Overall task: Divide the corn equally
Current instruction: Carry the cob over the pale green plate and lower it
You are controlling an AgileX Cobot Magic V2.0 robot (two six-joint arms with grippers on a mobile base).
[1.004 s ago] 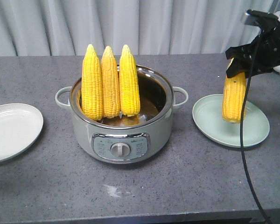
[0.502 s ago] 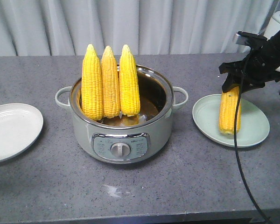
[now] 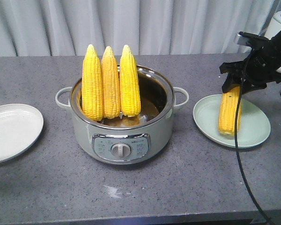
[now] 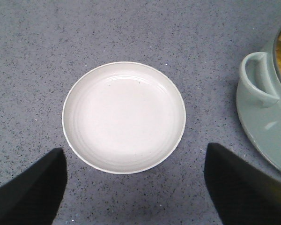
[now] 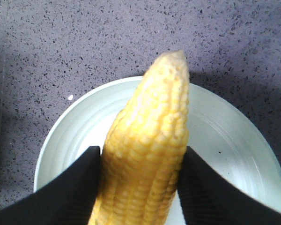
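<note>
LAB SET AS KITCHEN: A robotics test bench dressed up as a kitchen counter. A grey speckled worktop (image 3: 187, 187) runs the full width of the scene, backed by a pleated pale-grey curtain (image 3: 178, 23) rather than a wall or cabinets. Kitchenware supplies the domestic note: an electric cooking pot (image 3: 122, 136) with a control dial (image 3: 120, 150) on its front and 3 cobs of corn (image 3: 111, 82) standing in it, flanked by 2 shallow plates, a white plate (image 3: 11, 131) at one end and a pale-green plate (image 3: 255, 126) at the other. The lab side shows in a black robot arm (image 3: 271, 56) reaching in over the green plate and a black cable (image 3: 241, 168) trailing down in front of the counter.
</note>
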